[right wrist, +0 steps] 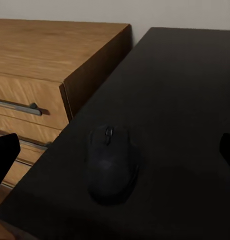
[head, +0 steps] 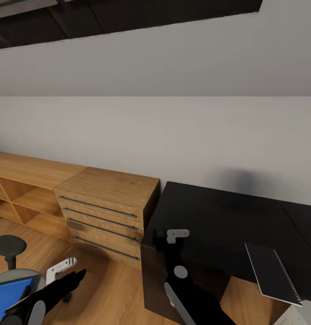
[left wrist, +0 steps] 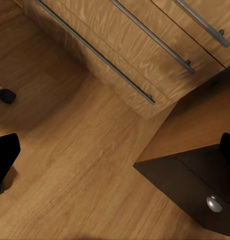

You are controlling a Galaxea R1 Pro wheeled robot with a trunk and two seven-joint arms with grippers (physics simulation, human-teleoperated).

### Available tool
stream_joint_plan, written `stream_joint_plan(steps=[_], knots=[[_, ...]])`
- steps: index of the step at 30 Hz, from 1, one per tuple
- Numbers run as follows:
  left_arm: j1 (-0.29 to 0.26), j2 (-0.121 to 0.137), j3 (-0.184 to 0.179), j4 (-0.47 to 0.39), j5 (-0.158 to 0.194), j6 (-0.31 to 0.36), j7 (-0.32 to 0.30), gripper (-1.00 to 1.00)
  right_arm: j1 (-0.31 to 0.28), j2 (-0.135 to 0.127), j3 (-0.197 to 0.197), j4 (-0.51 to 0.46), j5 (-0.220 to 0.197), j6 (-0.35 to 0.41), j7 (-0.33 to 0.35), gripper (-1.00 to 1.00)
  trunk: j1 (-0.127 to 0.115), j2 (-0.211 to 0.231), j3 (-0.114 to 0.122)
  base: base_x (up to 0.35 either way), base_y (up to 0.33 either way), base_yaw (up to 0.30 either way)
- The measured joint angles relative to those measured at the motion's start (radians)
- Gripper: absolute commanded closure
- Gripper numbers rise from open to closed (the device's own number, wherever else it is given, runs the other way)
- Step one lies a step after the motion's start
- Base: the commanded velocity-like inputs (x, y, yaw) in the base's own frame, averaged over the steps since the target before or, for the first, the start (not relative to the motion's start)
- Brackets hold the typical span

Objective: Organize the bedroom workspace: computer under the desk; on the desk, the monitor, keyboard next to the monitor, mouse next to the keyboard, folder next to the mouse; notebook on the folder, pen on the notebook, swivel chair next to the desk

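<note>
The black mouse (right wrist: 112,162) lies on the black desk (head: 218,216) near its corner beside the wooden cabinet. My right gripper (right wrist: 115,155) hovers open above it, one finger on each side and neither touching; in the head view the right gripper (head: 177,234) hangs over that desk corner. The slim dark notebook (head: 272,273) rests at the desk's front edge, partly overhanging. The swivel chair (head: 11,253) stands low at the left with the blue folder (head: 8,293) on its seat. My left gripper (head: 60,268) is open over the floor beside the chair.
A light wooden drawer cabinet (head: 108,207) stands against the desk's left end, with low wooden shelving (head: 24,180) beyond it. A desk drawer with a silver knob (left wrist: 213,203) is below the left gripper (left wrist: 115,155). A grey wall runs behind everything.
</note>
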Motion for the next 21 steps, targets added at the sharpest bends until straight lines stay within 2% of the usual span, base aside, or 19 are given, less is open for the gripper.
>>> stream_joint_plan(steps=[3, 6, 9, 11, 15, 16, 20, 21], knots=[[0.000, 0.000, -0.002, 0.000, 0.000, 0.000, 0.000, -1.00, -0.009, 0.001, -0.003, 0.026, 0.001, 0.001, 0.000, -1.00, 0.000, 0.000, 0.000, 0.000, 0.000, 0.000], [0.000, -0.001, -0.003, -0.001, 0.000, -0.001, -0.001, -1.00, -0.043, 0.001, -0.005, 0.047, 0.002, 0.004, 0.000, -1.00, 0.000, 0.000, 0.000, 0.000, 0.000, 0.000], [0.000, 0.000, -0.004, -0.001, 0.000, -0.001, -0.001, -1.00, -0.139, 0.001, -0.007, 0.105, 0.000, 0.026, 0.004, -1.00, 0.000, 0.000, 0.000, 0.000, 0.000, 0.000], [0.000, -0.001, -0.004, -0.001, 0.000, -0.001, -0.002, -1.00, -0.224, 0.004, -0.008, 0.200, 0.000, 0.058, 0.038, -1.00, 0.000, 0.000, 0.000, 0.000, 0.000, 0.000], [0.000, -0.001, -0.004, -0.002, 0.000, -0.002, -0.002, -1.00, -0.291, 0.005, -0.015, 0.274, -0.002, 0.074, 0.106, -1.00, 0.000, 0.000, 0.000, 0.000, 0.000, 0.000], [0.000, -0.001, -0.005, -0.003, 0.000, -0.003, -0.004, -1.00, -0.324, 0.004, -0.052, 0.334, -0.002, 0.090, 0.172, -1.00, 0.000, 0.000, 0.000, 0.000, 0.000, 0.000], [0.000, -0.001, -0.019, -0.003, 0.000, -0.015, -0.004, -1.00, -0.336, 0.004, -0.105, 0.403, -0.002, 0.151, 0.242, -1.00, 0.000, 0.000, 0.000, 0.009, 0.000, 0.000], [0.000, -0.001, -0.041, -0.003, -0.001, -0.047, -0.002, -1.00, -0.339, 0.007, -0.129, 0.454, -0.002, 0.179, 0.288, -1.00, 0.000, 0.000, 0.000, 0.068, 0.006, 0.000]])
